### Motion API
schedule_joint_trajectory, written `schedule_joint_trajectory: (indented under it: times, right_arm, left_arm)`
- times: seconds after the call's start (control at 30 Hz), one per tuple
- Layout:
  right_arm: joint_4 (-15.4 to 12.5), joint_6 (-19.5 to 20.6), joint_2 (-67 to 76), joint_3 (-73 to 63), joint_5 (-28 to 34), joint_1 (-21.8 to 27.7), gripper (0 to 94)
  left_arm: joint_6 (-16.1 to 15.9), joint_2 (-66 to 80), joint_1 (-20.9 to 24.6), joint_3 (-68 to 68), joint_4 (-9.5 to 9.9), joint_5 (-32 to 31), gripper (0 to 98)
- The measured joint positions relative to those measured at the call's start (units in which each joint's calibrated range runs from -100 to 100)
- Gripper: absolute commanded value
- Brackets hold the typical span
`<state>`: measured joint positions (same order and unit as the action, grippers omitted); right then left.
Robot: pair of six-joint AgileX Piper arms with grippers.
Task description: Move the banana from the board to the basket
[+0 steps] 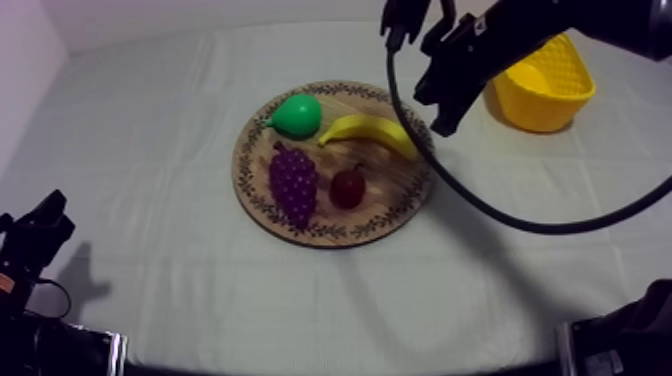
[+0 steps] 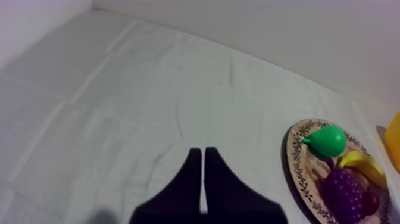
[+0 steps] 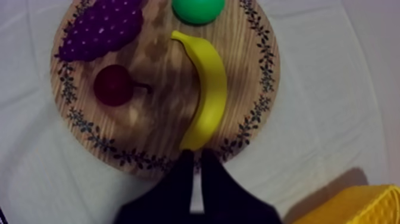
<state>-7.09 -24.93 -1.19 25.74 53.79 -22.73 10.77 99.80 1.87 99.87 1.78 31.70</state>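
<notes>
You find the banana (image 1: pixel 370 131) lying on the board (image 1: pixel 392 195), untouched, curved along the part of the board that faces the basket (image 1: pixel 540 112). One end of the banana sits just beside the pear (image 1: pixel 298 115), and the other end points toward the board's rim. The grapes (image 1: pixel 294 183) lie on the part of the board away from the basket. The small red fruit (image 1: pixel 348 187) rests near the board's middle, between the grapes and the banana and touching neither. The right end effector (image 3: pixel 193 156) is at the board's rim on the basket side, just past the banana's far end. Its fingers are clenched together in a narrow wedge with nothing between them. It hangs above the rim without touching it. The basket stands upright on the bench (image 1: pixel 150 150) near the board, apart from it, with the right arm crossing in front of it in the top view. The left end effector (image 2: pixel 199 152) is well apart from the board, on the side opposite the basket. It points across bare cloth with its fingers likewise clenched on nothing.
</notes>
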Motion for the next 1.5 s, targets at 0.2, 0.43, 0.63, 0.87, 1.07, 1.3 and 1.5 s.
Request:
schedule_joint_trajectory:
  times: [0.2,0.43,0.63,0.87,1.07,1.3,1.5]
  right_arm:
    - [0.6,-0.9,-0.3,0.1,1.4,-0.6,50.0]
    - [0.1,-2.4,-0.4,0.1,2.1,-0.6,49.3]
    - [0.1,-2.0,-2.3,-0.4,0.9,-1.1,49.0]
    - [0.9,-0.9,-7.9,-3.5,-0.1,-1.7,47.9]
    - [1.5,-0.8,-13.6,-5.9,-1.3,-1.6,47.9]
    - [1.9,-0.8,-19.5,-7.7,-4.1,-0.8,47.4]
    - [1.5,-1.1,-23.6,-10.0,-6.1,-0.2,47.4]
  left_arm:
    - [0.0,0.0,0.0,0.0,0.0,0.0,0.1]
    - [0.0,0.0,0.0,0.0,0.0,0.0,0.1]
    - [0.0,0.0,0.0,0.0,0.0,0.0,0.1]
    - [0.0,0.0,0.0,0.0,0.0,0.0,0.1]
    - [0.0,0.0,0.0,0.0,0.0,0.0,0.1]
    - [0.0,0.0,0.0,0.0,0.0,0.0,0.1]
    - [0.0,0.0,0.0,0.0,0.0,0.1,0.1]
